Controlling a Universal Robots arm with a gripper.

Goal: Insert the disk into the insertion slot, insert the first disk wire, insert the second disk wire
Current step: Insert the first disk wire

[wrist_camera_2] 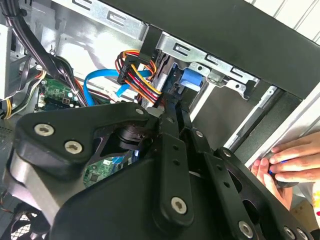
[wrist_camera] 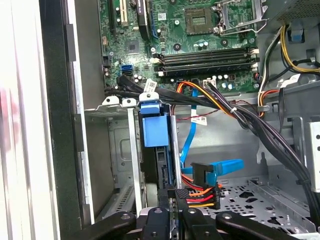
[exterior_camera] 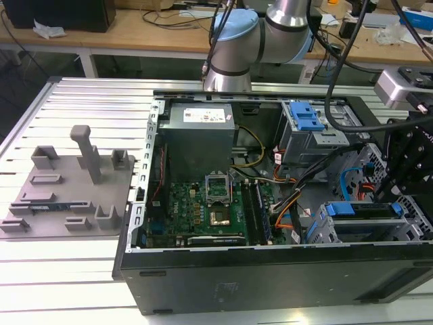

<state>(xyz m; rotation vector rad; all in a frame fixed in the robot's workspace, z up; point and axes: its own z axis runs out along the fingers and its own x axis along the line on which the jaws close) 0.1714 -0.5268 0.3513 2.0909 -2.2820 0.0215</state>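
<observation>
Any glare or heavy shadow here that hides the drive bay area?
First wrist view: a washed-out white strip outside the case wall, the disk evenly lit. Second wrist view: the black gripper darkens the foreground, the hand beside the case is bright. Exterior view: the table glares mildly; the case's drive corner is shadowed.

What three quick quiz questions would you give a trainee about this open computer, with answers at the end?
1. True or false: the disk sits inside the insertion slot.
2. Multiple choice: what colour is the flat cable lying near the pincer? A white, B blue, C green.
3. Short answer: in the second wrist view, what is beside the case, outside it?

Key: 1 true. 2 B. 3 a person's hand.
</observation>
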